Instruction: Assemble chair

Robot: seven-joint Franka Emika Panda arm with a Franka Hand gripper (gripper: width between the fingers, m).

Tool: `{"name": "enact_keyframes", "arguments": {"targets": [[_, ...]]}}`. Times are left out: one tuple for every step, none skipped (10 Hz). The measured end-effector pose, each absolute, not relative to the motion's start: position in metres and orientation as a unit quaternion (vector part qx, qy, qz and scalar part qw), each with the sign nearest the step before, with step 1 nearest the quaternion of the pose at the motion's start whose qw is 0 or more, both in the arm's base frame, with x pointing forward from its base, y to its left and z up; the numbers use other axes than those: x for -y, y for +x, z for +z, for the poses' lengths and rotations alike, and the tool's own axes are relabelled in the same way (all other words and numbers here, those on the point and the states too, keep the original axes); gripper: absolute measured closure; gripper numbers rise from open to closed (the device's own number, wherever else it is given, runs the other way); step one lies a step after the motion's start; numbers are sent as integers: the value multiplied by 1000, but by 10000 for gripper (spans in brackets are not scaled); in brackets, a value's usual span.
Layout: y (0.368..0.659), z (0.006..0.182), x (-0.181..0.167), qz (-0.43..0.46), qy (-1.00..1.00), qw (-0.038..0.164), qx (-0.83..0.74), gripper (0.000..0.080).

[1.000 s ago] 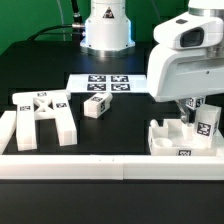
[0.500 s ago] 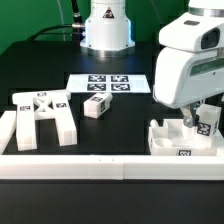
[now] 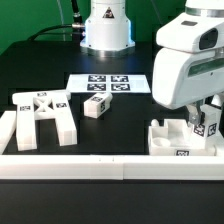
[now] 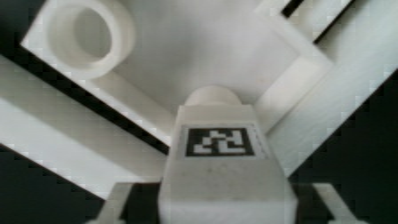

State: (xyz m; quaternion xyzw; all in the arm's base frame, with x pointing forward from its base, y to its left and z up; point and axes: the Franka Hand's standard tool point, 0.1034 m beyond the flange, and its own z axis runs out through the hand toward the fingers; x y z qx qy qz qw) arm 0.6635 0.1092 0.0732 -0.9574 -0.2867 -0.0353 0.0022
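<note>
The chair lies in loose white tagged parts. A leg frame (image 3: 45, 112) rests at the exterior view's left, with a small block (image 3: 97, 106) beside it. At the right sits a group of white parts (image 3: 172, 137). An upright tagged block (image 3: 209, 126) stands among them. My gripper (image 3: 203, 118) hangs over this block. In the wrist view the block (image 4: 221, 140) rises between my fingers (image 4: 118, 200), with a dark finger pad against each side. Beyond it are a flat slab (image 4: 240, 65) and a part with a round hole (image 4: 86, 40).
The marker board (image 3: 110, 84) lies flat at the back centre, in front of the robot base (image 3: 107, 25). A low white border wall (image 3: 100, 165) runs along the front of the black table, turning back at the left.
The arm has stayed nearly in place and settled around the upright block. The block has turned between my fingers; the other parts on the table have hardly moved.
</note>
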Motion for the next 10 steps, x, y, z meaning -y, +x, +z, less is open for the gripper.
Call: {"name": "enact_keyframes", "arguments": {"targets": [[663, 73, -109, -35, -959, 3, 280, 510], [663, 73, -110, -35, -977, 7, 212, 510], [663, 73, -111, -34, -987, 9, 157, 510], [662, 73, -113, -33, -993, 8, 114, 510], [662, 73, -113, -32, -998, 10, 51, 510], [663, 73, -113, -32, -999, 13, -2, 510], [663, 73, -113, -31, -998, 17, -49, 509], [663, 73, -113, -30, -995, 21, -98, 509], [663, 73, -112, -29, -990, 24, -133, 509], [663, 73, -113, -28, -986, 25, -163, 509]]}}
